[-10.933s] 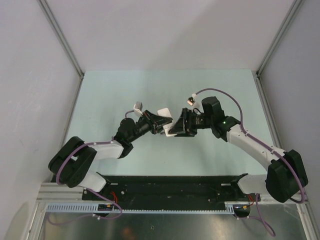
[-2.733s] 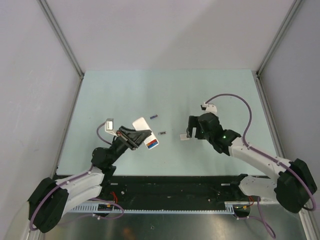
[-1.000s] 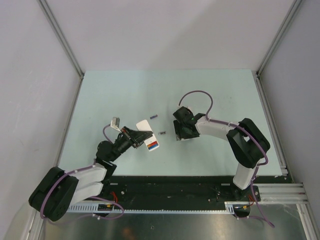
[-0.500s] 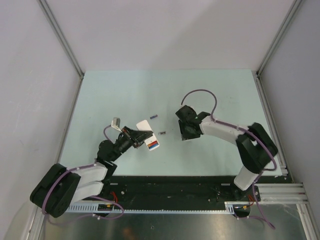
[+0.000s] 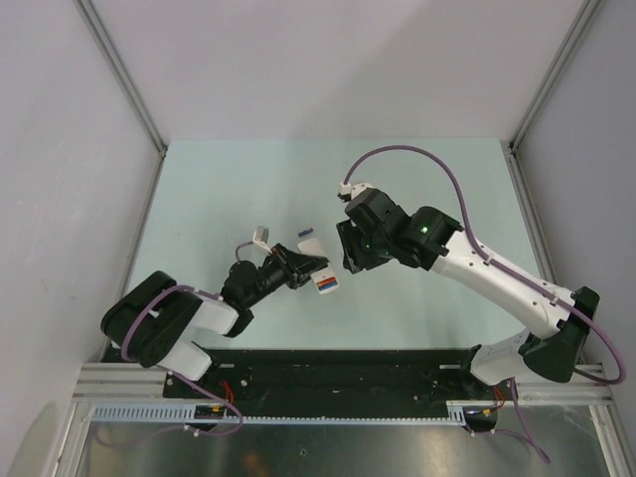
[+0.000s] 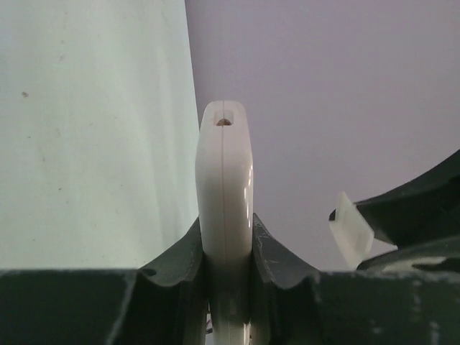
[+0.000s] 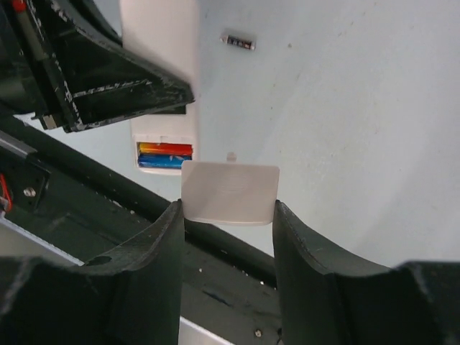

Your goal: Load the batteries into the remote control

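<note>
Bright diffuse light, faint shadows, close-ups soft

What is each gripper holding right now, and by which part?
Left gripper clamps the remote control across its two broad faces, about mid-length. Right gripper pinches a small white cover plate by its opposite side edges.

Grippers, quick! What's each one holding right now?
Left gripper: shut on the remote.
Right gripper: shut on a white plate.
</note>
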You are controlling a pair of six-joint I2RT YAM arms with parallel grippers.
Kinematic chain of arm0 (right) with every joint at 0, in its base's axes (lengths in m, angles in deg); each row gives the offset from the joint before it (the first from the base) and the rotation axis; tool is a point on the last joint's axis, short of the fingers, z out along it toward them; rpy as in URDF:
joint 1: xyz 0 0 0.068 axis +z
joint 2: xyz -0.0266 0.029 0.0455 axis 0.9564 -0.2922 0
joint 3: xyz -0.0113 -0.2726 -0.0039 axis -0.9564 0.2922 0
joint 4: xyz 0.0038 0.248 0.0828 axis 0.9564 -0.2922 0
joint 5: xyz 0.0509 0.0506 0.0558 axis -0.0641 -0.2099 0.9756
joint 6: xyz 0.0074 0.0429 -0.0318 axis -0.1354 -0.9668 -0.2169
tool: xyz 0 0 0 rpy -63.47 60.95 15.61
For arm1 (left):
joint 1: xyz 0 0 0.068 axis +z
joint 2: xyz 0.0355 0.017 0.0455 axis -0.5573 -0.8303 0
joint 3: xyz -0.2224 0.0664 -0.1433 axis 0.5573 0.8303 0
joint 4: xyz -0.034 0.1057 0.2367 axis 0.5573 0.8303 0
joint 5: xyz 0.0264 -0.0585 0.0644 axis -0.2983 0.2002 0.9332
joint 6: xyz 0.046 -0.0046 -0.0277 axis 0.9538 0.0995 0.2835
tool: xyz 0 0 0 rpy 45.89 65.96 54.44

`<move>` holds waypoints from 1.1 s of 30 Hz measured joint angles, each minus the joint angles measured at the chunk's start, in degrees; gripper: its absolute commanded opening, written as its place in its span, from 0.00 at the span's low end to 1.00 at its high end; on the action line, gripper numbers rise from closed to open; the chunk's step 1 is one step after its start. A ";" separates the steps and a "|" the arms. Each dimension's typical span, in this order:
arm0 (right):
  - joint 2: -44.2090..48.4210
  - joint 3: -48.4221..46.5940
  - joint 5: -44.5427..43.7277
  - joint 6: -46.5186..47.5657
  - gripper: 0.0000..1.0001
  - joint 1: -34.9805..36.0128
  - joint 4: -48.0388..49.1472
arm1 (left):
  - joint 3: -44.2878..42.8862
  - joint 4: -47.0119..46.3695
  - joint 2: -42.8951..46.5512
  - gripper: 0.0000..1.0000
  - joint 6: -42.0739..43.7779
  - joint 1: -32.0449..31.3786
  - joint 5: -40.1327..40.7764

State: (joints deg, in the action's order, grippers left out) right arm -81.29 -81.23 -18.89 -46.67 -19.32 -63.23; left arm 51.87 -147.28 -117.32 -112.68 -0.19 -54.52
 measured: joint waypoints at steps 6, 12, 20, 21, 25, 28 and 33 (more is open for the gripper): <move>-4.37 -1.14 1.70 0.00 0.07 1.73 -3.69 | -3.34 -0.76 -2.69 0.00 -0.46 -1.84 0.22; -6.80 -1.25 3.26 -0.22 0.06 3.26 -3.61 | -4.46 -1.33 -2.82 0.00 -0.44 -1.81 0.31; -10.25 -3.63 3.56 -0.22 0.06 5.55 -3.34 | -4.59 -1.36 -2.93 0.00 -0.46 -1.81 -0.02; -10.60 -3.74 3.54 -0.22 0.06 5.75 -3.34 | -4.59 -1.36 -2.93 0.00 -0.46 -1.84 -0.04; -11.52 -3.91 3.21 -0.22 0.06 6.10 -3.34 | -4.59 -1.36 -2.93 0.00 -0.46 -1.81 -0.07; -11.78 -3.93 2.73 -0.24 0.06 6.19 -3.34 | -4.59 -1.36 -2.93 0.00 -0.46 -1.81 -0.09; -11.87 -3.93 1.81 -0.33 0.05 6.19 -3.34 | -4.59 -1.36 -2.93 0.00 -0.46 -1.84 -0.09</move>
State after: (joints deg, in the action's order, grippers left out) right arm -93.16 -85.17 -17.07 -47.00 -13.13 -66.57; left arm 47.28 -148.63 -120.25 -113.14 -2.03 -54.60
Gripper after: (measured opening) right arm 0.482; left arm 0.261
